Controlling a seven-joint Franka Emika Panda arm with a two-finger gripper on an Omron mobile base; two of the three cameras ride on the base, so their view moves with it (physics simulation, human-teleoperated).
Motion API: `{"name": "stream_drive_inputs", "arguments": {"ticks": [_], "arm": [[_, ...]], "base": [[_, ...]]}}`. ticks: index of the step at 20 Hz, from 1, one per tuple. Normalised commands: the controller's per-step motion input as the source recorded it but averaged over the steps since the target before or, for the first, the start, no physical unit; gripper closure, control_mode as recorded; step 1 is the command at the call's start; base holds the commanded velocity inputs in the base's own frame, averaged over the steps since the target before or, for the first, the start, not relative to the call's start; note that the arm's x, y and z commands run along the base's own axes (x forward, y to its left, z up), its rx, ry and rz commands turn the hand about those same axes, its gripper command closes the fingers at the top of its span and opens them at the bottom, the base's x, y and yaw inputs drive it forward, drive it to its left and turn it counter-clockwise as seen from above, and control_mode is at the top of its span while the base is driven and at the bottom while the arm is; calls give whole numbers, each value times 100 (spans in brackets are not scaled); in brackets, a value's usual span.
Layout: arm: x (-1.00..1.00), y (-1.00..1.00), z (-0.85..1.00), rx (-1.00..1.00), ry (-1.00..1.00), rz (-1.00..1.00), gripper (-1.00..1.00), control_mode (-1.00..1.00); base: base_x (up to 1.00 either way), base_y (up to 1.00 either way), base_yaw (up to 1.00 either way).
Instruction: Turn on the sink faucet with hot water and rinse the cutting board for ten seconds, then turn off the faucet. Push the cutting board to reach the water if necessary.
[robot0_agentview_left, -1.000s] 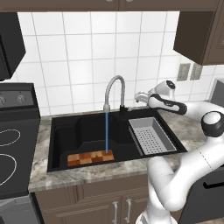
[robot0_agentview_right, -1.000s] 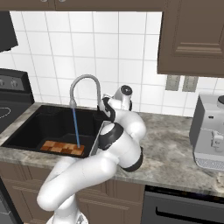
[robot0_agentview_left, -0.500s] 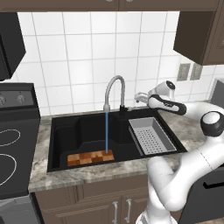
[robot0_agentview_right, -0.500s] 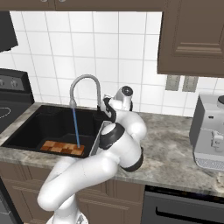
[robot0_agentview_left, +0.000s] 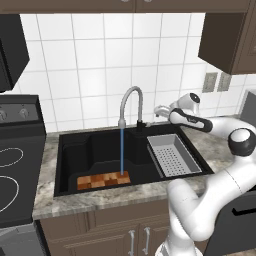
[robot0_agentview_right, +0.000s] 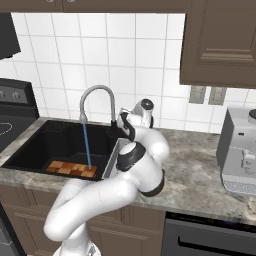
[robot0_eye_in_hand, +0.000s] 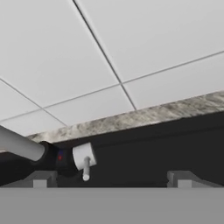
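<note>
The black sink (robot0_agentview_left: 65, 150) holds the checkered cutting board (robot0_agentview_left: 102, 180) flat against its front wall. From the grey gooseneck faucet (robot0_agentview_left: 131, 97) a thin blue stream of water (robot0_agentview_left: 122, 150) falls onto the board's right end. My gripper (robot0_agentview_left: 159, 111) hovers just right of the faucet base, open and holding nothing. In the hand view the small lever handle (robot0_eye_in_hand: 85, 161) sits ahead, between my spread fingertips (robot0_eye_in_hand: 39, 179) and closer to the left one. From the right base view the stream of water (robot0_agentview_right: 87, 145) meets the cutting board (robot0_agentview_right: 70, 169), with my gripper (robot0_agentview_right: 121, 122) beside the faucet (robot0_agentview_right: 97, 90).
A grey perforated tray (robot0_agentview_left: 172, 155) fills the sink's right side, below my arm. A stove (robot0_agentview_left: 15, 165) stands to the left. A coffee machine (robot0_agentview_right: 240, 155) sits on the counter at the right. The tiled wall (robot0_agentview_left: 100, 60) is close behind the faucet.
</note>
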Motion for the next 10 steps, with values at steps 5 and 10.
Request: {"name": "stream_drive_inputs", "arguments": {"ticks": [5, 10], "arm": [[18, -10, -3, 0, 0, 0, -100, -100], [14, -7, -7, 0, 0, 0, -100, -100]], "base": [[0, 0, 0], [0, 0, 0]]}}
